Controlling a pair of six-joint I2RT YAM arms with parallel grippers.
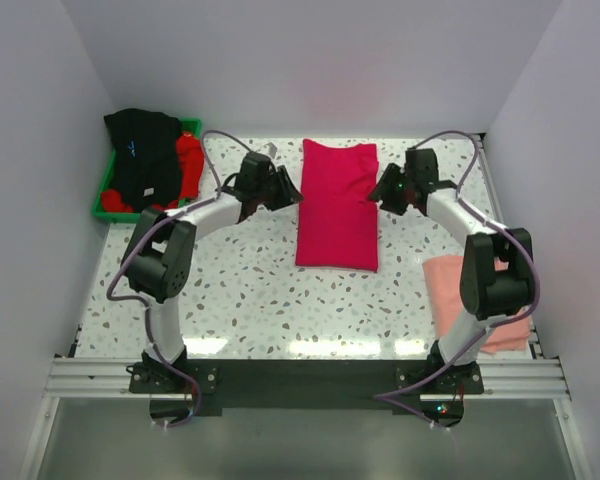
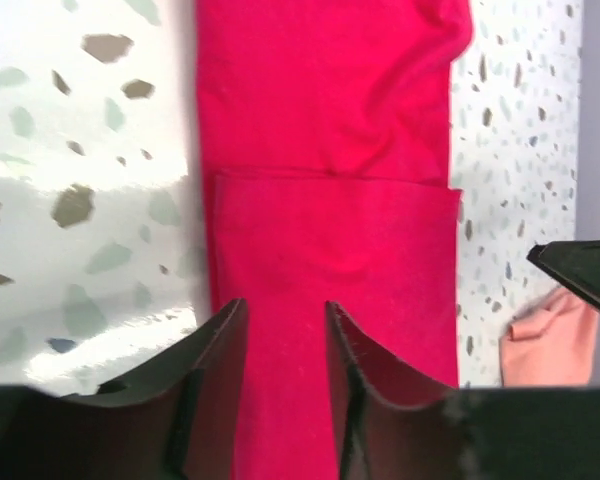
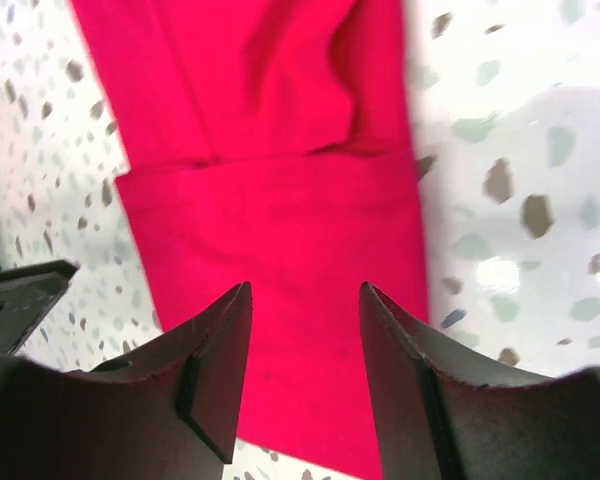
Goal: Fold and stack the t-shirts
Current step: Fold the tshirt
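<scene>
The crimson-pink t-shirt lies folded into a long rectangle in the middle of the table, one fold line running across it. My left gripper hovers at the shirt's left edge, open, only cloth showing between its fingers. At the shirt's right edge my right gripper is open too and holds nothing. A salmon-pink t-shirt lies flat by the right arm's base. A black t-shirt and a bright red one are heaped at the back left.
A green plastic tray at the back left corner holds the black and red shirts. White walls close in the speckled table on three sides. Each arm's cable loops above its forearm.
</scene>
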